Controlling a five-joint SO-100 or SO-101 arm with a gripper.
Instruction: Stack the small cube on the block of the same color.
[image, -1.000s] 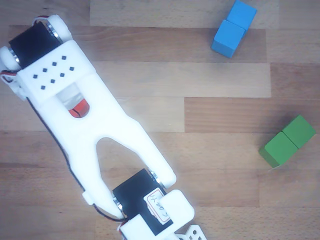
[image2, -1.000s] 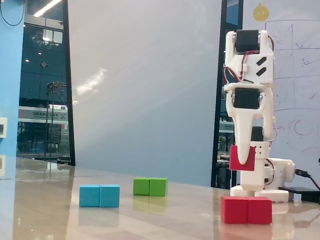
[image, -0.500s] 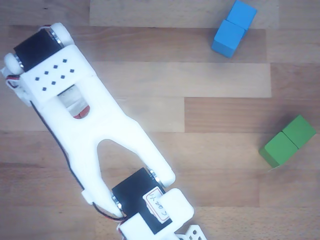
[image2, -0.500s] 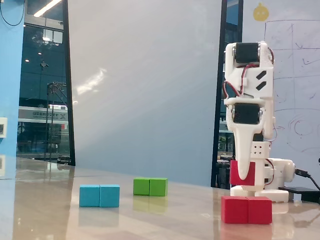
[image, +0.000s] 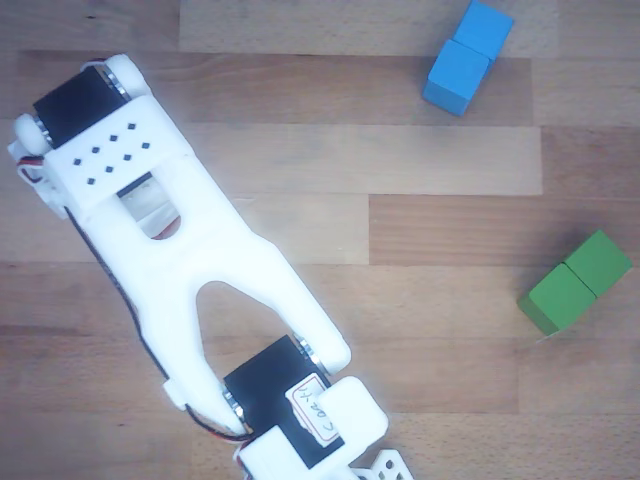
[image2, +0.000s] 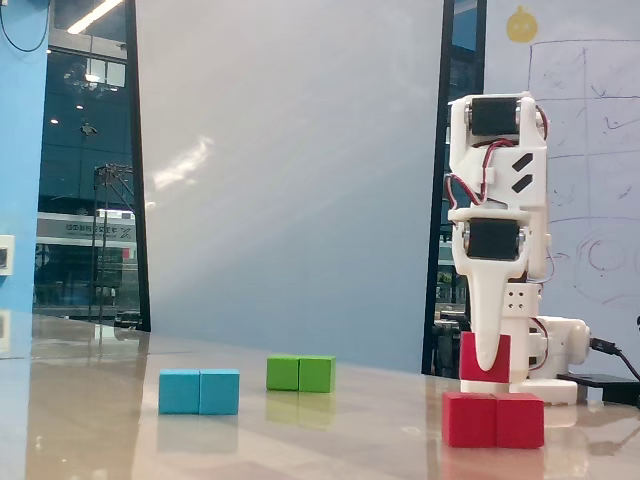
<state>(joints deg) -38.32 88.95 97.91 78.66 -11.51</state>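
Above block (image2: 493, 419), small cube (image2: 472, 358) in hand (image2: 487, 362)

A white arm (image: 190, 270) crosses wooden boards near blue block (image: 467, 56) and green block (image: 575, 282).

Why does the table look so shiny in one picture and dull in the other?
In the fixed view, the low camera catches glare and mirror-like reflections of the blue block and green block on the table; the other view looks straight down, so the wood appears matte, slightly soft.
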